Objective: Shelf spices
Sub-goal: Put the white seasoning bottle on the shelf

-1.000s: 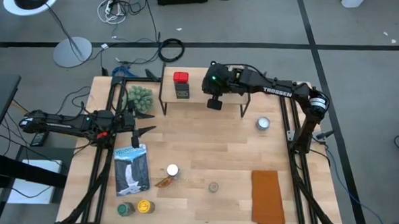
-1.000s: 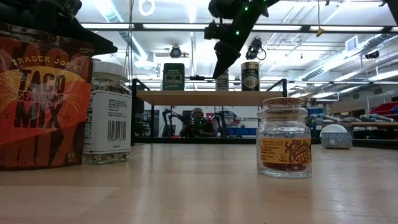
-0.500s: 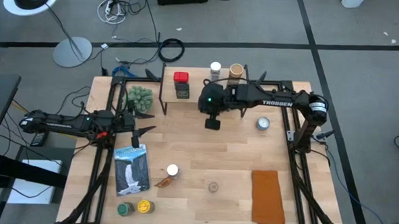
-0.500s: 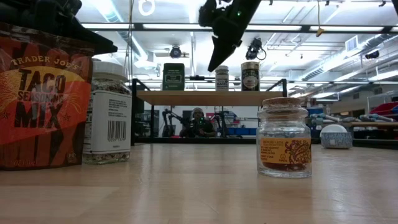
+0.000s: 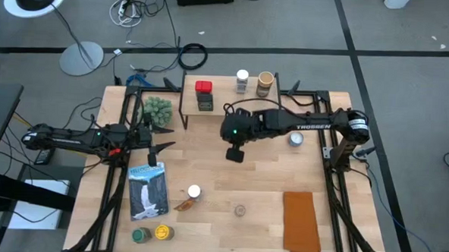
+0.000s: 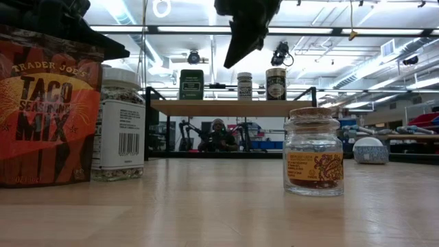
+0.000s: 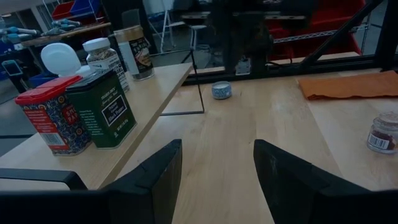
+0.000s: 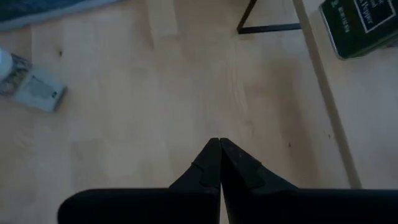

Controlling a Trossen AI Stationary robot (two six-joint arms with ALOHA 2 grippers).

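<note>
The shelf stands at the table's far side on its thin black legs. On its top are a red tin, a dark green tin, a white-lidded jar and a brown-lidded jar. My right gripper hangs shut above bare table just near of the shelf, fingertips together. My left gripper waits open at the table's left. More spices stand near the front: a white-lidded jar, a cork-topped jar, a green-lidded jar and a yellow-lidded jar.
A taco seasoning packet and a blue-white packet lie near the front left. An orange cloth is at the near right, a round silvery tin right of the shelf, and a fuzzy green ball left of it.
My right gripper has drawn back from over the shelf's right part toward the table's near edge and slightly left. It now hangs over bare table. The white-lidded and brown-lidded jars on the shelf, hidden by the arm before, now show.
</note>
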